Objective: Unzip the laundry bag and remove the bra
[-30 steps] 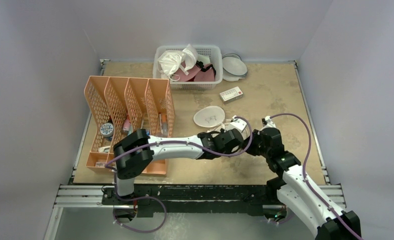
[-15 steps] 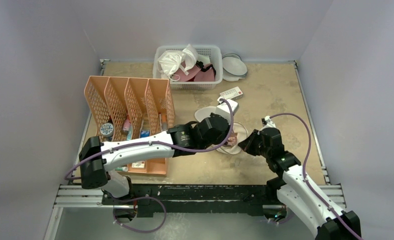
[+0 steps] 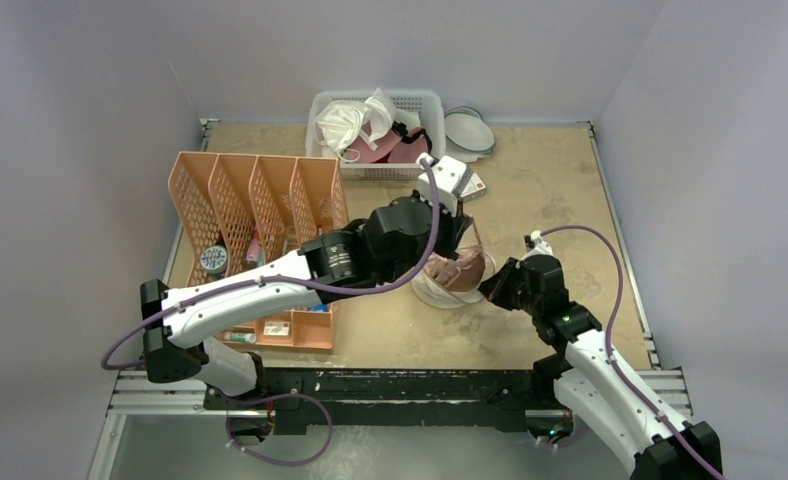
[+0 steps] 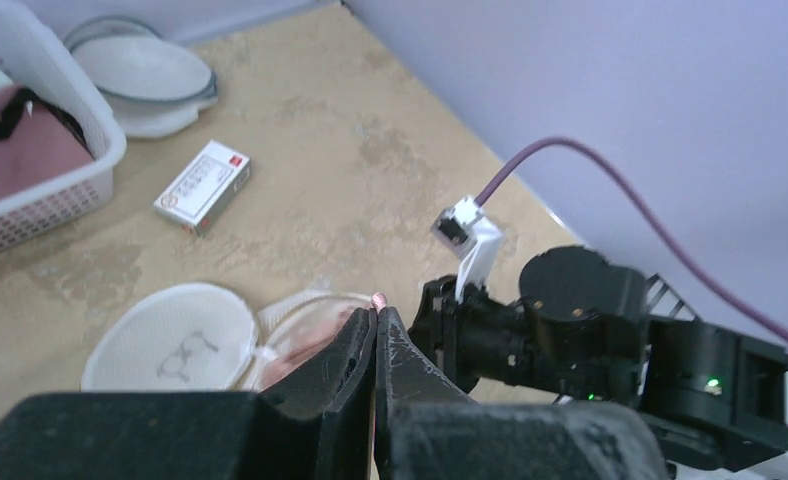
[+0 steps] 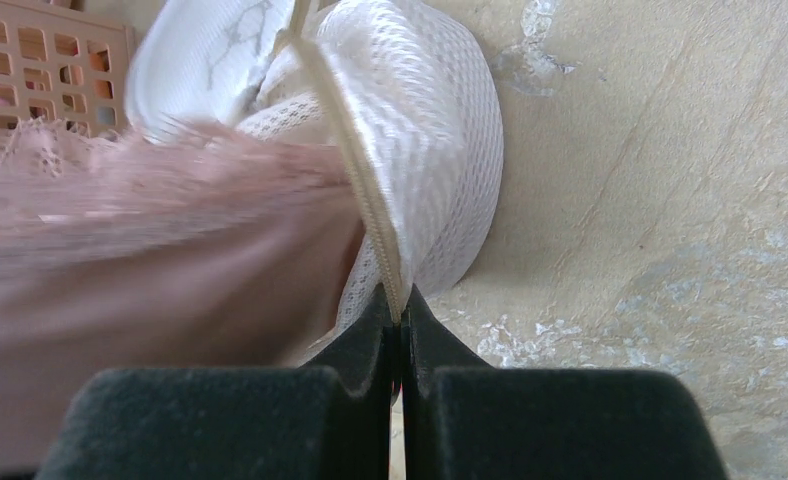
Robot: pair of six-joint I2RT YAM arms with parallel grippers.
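My right fingers (image 5: pixel 365 345) pinched the zip rim of the laundry bag (image 5: pixel 440 120), my left fingers (image 4: pixel 345 350) nipped the bra (image 5: pixel 170 250) spilling out just beside them, and I judged that limp, light, snag-prone lace needed a bunched-fabric hold.

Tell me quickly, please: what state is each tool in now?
Left tool: closed, pinching the bra.
Right tool: closed on the laundry bag rim.

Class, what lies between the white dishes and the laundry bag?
A small red-and-white box lies between the dishes and the laundry bag, seen in the left wrist view.
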